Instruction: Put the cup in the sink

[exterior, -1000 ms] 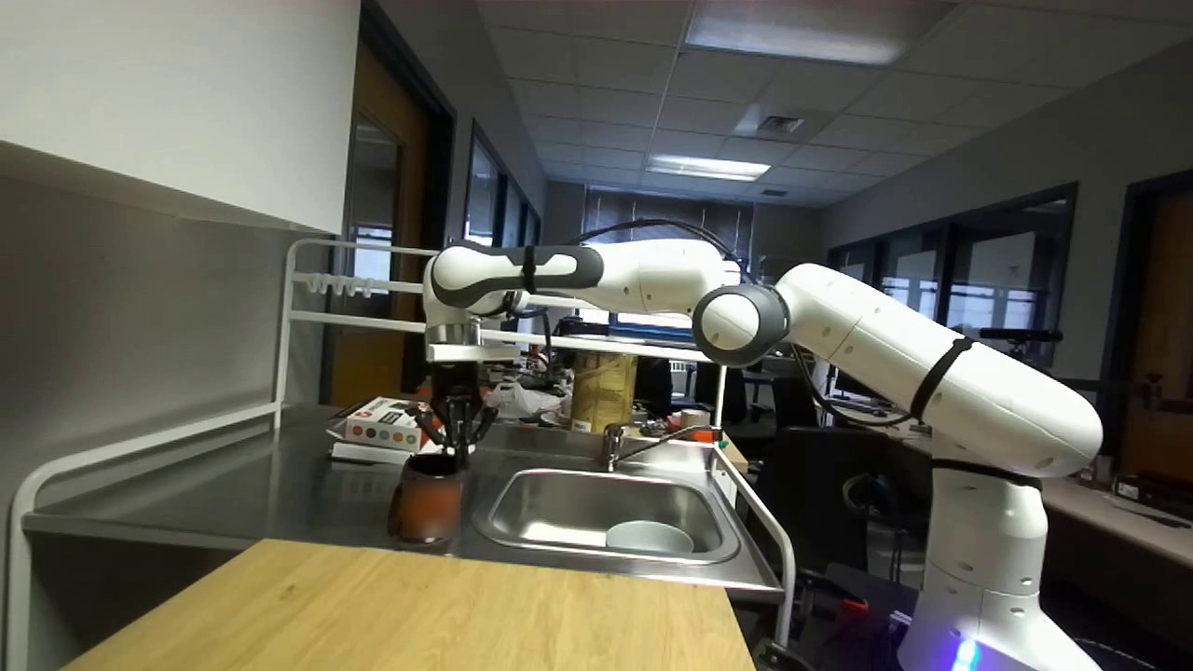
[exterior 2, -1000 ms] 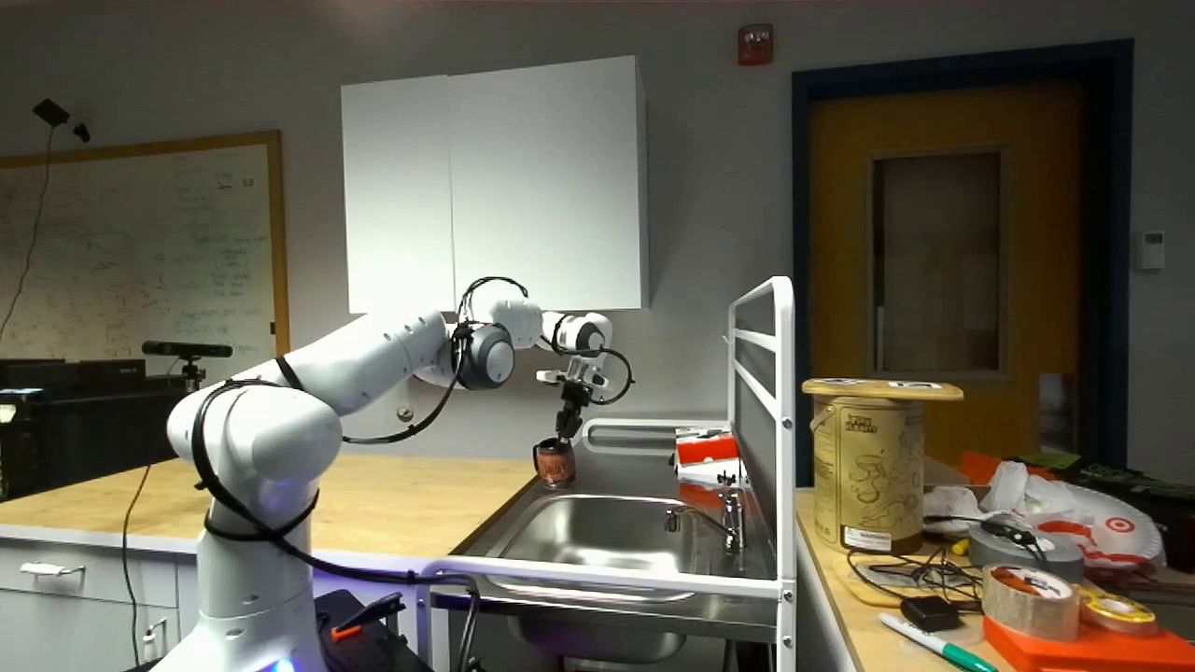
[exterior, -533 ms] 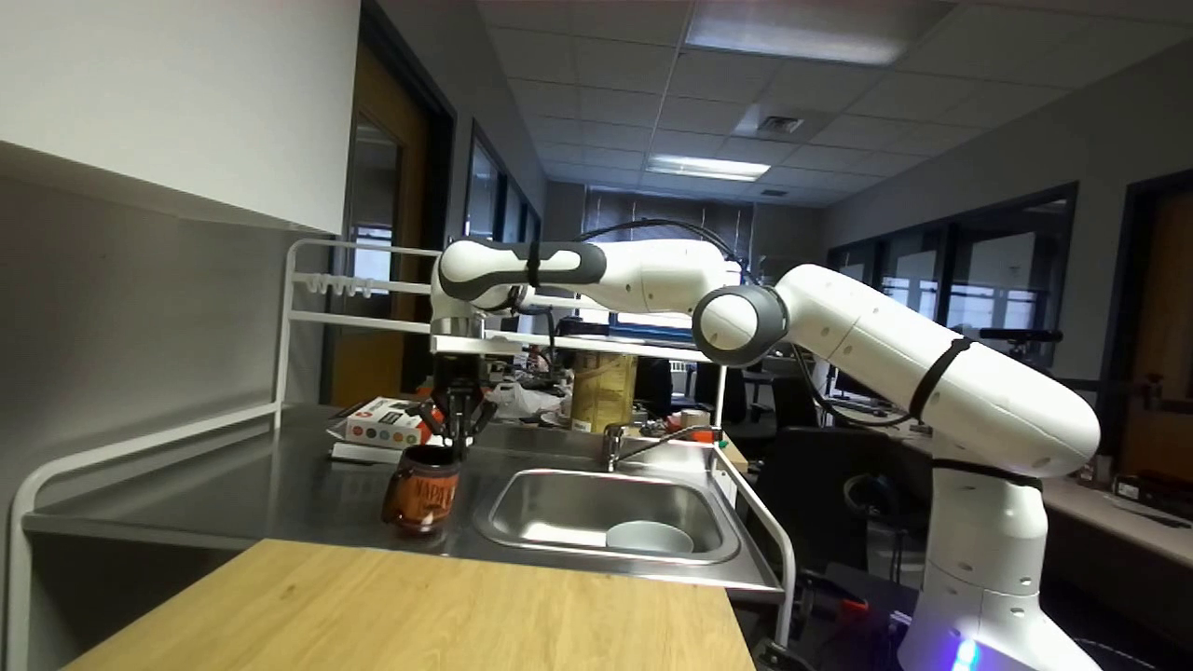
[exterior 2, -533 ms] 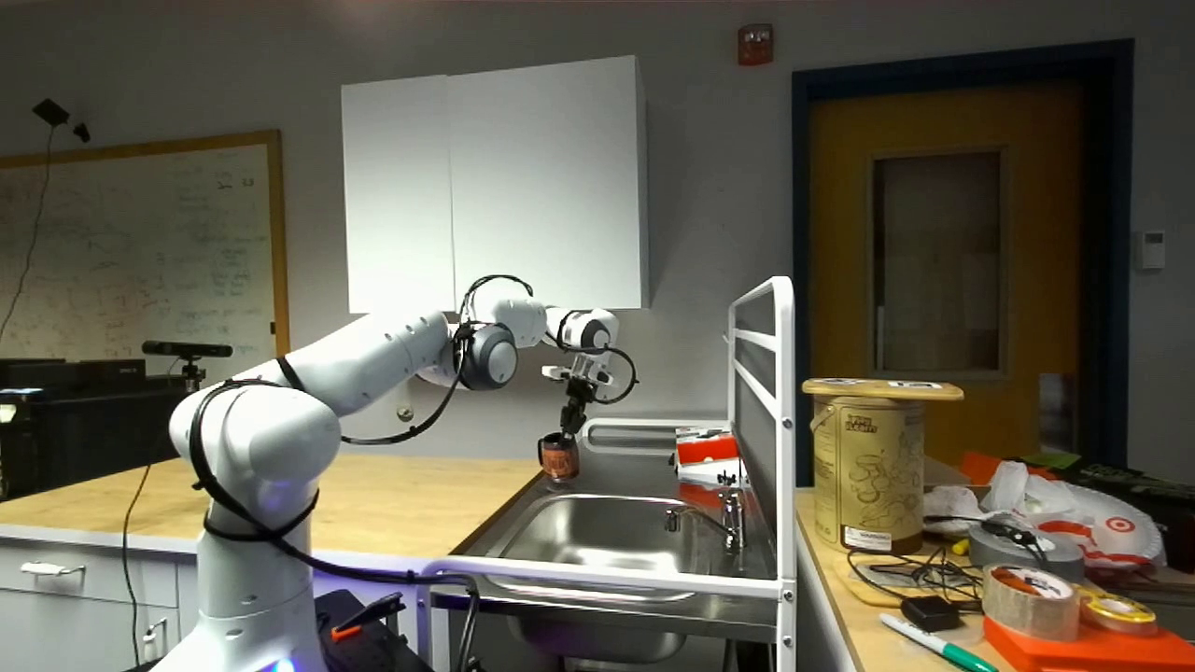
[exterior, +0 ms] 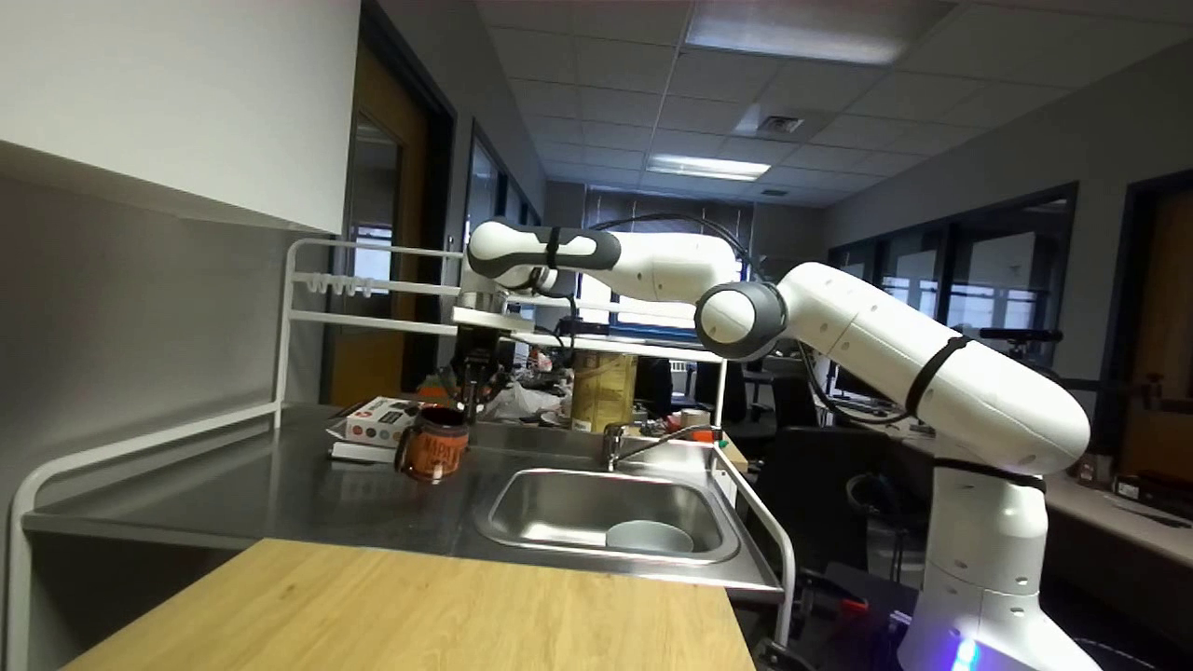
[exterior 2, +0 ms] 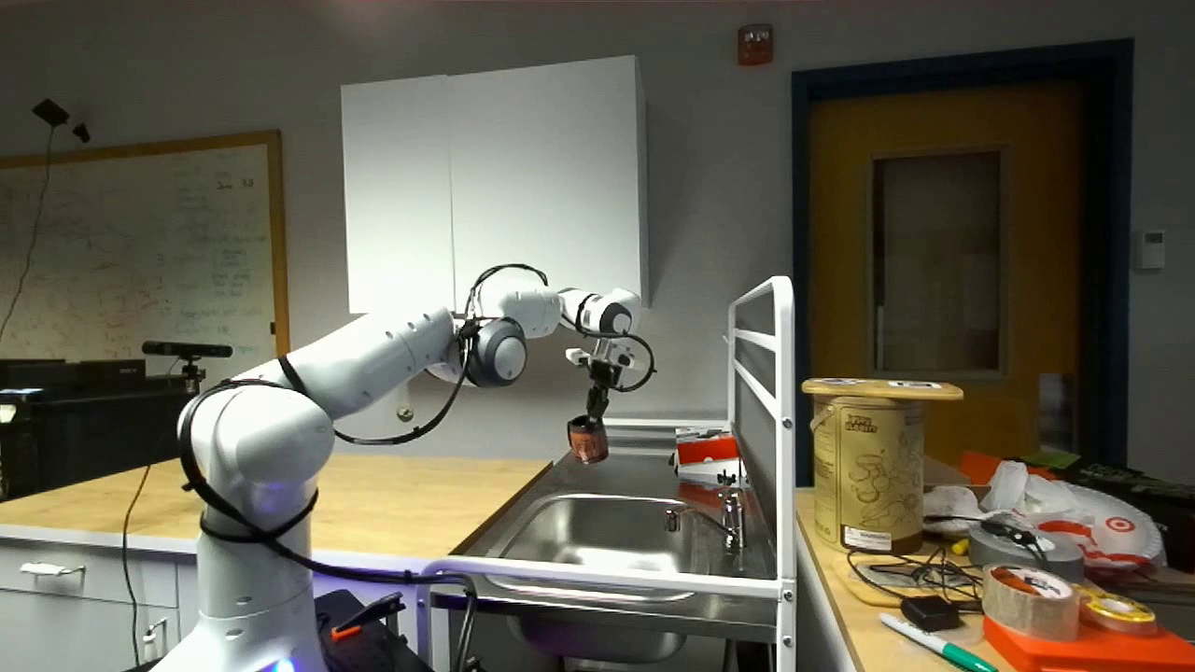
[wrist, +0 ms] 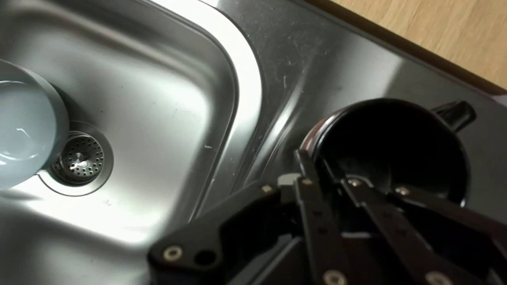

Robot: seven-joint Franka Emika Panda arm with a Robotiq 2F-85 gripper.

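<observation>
Orange, the cup [exterior: 436, 447] is hanging above the counter [exterior: 242, 485] beside the sink [exterior: 596, 496], my nearly closed claw [wrist: 314, 159] pinching its wall: I'm judging this the carry, next needing a sideways shift, then lowering.

"napa" on cup [exterior: 436, 449], "warning" on canister [exterior 2: 868, 476], bullseye [exterior 2: 1121, 525] on bag [exterior 2: 1074, 510]
</observation>
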